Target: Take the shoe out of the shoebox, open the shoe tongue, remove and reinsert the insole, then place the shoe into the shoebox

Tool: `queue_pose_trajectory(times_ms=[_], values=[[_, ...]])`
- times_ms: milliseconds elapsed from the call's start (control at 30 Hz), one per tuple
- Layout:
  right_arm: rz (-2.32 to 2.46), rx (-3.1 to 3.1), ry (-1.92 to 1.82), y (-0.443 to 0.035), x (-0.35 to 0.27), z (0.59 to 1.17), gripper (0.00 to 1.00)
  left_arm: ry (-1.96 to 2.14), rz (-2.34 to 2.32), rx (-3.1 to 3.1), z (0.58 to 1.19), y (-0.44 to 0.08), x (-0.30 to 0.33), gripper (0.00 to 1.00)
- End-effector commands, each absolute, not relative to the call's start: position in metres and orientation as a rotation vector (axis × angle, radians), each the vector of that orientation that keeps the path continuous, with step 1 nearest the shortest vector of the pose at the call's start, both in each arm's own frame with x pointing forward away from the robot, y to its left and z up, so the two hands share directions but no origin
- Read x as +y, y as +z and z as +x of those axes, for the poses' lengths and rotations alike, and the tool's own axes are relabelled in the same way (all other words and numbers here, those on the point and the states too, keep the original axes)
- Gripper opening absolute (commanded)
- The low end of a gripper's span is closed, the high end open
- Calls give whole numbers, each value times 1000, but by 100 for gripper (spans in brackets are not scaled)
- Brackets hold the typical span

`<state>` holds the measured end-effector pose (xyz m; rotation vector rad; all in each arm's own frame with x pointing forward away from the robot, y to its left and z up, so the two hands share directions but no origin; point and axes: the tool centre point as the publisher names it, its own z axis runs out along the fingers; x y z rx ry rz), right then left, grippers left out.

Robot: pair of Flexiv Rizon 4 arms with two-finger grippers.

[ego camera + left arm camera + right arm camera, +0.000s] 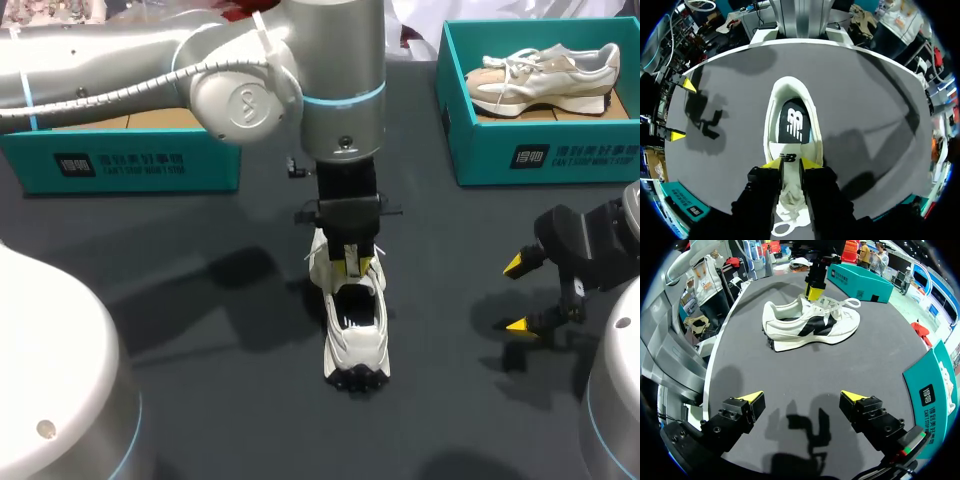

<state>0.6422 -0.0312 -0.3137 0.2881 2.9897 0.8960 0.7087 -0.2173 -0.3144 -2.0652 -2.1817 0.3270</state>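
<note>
The shoe stands mid-table, long axis pointing away from me, heel nearest. The left gripper pinches its tongue between 2 fingers; the right gripper, spread wide, hangs well apart

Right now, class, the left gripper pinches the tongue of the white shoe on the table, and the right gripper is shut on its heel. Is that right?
Not quite. The left gripper does pinch the tongue of the white shoe, but the right gripper is open, apart from the shoe and holding nothing, as the right wrist view shows.
</note>
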Motion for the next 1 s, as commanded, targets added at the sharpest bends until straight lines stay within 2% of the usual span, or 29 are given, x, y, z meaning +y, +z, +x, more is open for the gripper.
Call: queue_pose_trajectory(times_ms=[33,333,667,1000], values=[[289,2987,893,-313,-31,640,100,351,-2038,-2163,707,-335,-222,20],[289,2987,893,-313,-31,640,100,372,-2076,-2218,710,-309,-209,19],[289,2987,893,-313,-31,640,100,310,-2029,-2200,693,-354,-221,22],[289,2987,893,-313,-31,640,100,354,-2102,-2326,697,-287,-201,26]])
